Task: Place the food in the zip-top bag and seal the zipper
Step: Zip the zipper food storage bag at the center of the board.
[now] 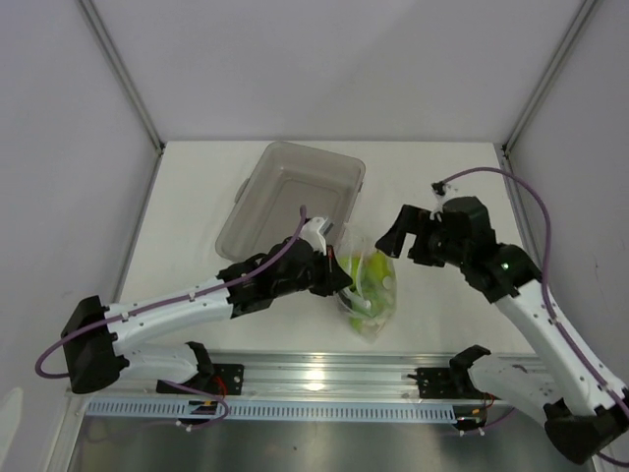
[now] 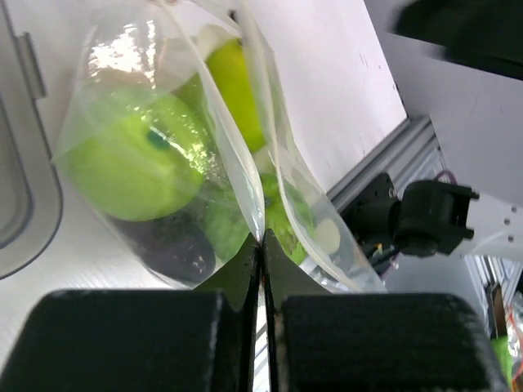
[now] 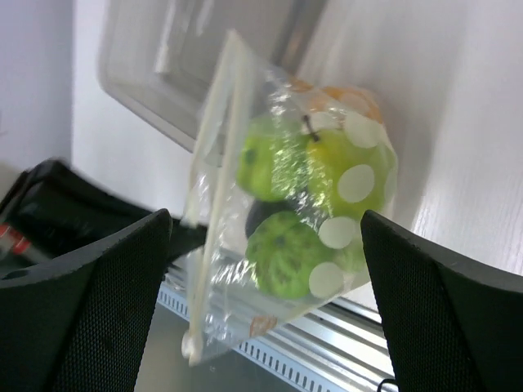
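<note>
The zip-top bag (image 1: 370, 291) hangs just above the table's front middle, and the food shows through its clear plastic. Inside it I see round green fruits (image 3: 286, 249), an orange fruit (image 3: 356, 100) and a dark purple piece (image 2: 167, 245). My left gripper (image 2: 263, 241) is shut on an edge of the bag (image 2: 245, 155) and holds it up. The zipper (image 3: 216, 167) runs as a pale strip down the bag's left side in the right wrist view; I cannot tell whether it is sealed. My right gripper (image 3: 265, 220) stands open, facing the bag (image 3: 302, 204) without touching it.
The grey translucent tray (image 1: 291, 193) stands behind the bag at the table's back middle, with nothing visible in it. An aluminium rail (image 1: 324, 379) runs along the near edge under the bag. White walls close in the table on three sides.
</note>
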